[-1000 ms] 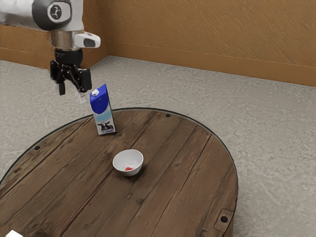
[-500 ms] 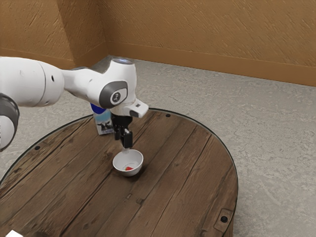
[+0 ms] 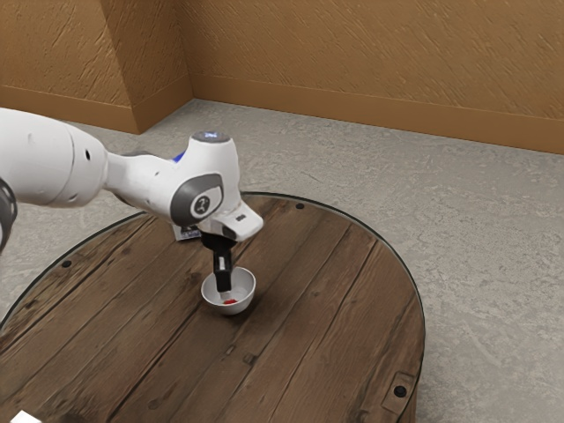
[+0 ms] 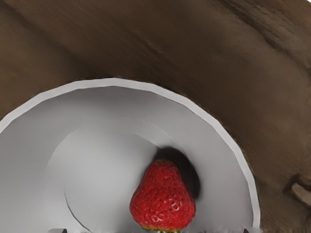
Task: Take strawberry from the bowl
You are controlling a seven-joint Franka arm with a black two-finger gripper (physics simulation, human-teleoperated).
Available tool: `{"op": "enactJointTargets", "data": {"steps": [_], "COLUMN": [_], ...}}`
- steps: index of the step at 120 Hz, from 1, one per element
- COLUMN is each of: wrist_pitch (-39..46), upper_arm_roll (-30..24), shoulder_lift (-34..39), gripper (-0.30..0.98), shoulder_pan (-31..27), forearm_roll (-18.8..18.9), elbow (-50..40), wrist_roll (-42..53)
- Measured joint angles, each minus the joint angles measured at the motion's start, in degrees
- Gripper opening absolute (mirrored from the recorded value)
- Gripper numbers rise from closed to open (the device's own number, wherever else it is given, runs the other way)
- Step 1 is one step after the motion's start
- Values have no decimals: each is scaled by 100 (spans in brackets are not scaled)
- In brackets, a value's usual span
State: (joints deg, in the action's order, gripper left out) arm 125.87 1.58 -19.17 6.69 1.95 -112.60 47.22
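And the arm (image 3: 145,181) hides most of the carton (image 3: 186,234); is the tool (image 3: 225,291) clenched or released, I can't tell; the wrist view finds the strawberry (image 4: 163,196), seeds and all, lying in the bowl (image 4: 116,104); only a red patch in the exterior view; tool's down from above the bowl, into it now!

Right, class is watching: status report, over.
Black two-finger gripper open, down at round white bowl. Red strawberry in bowl, ungripped. Blue-and-white carton stands clear of bowl, looks out of the way.
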Motion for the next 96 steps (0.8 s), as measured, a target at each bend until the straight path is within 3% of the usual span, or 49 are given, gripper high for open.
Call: {"op": "enactJointTargets", "data": {"steps": [73,96], "wrist_pitch": [675,827], "upper_arm_roll": [8,9], "shoulder_lift": [-287,-320], "gripper": [42,42], "shoulder_pan": [-102,-94], "forearm_roll": [-109,-469], "elbow": [-88,-90], "wrist_roll": [790,839]}}
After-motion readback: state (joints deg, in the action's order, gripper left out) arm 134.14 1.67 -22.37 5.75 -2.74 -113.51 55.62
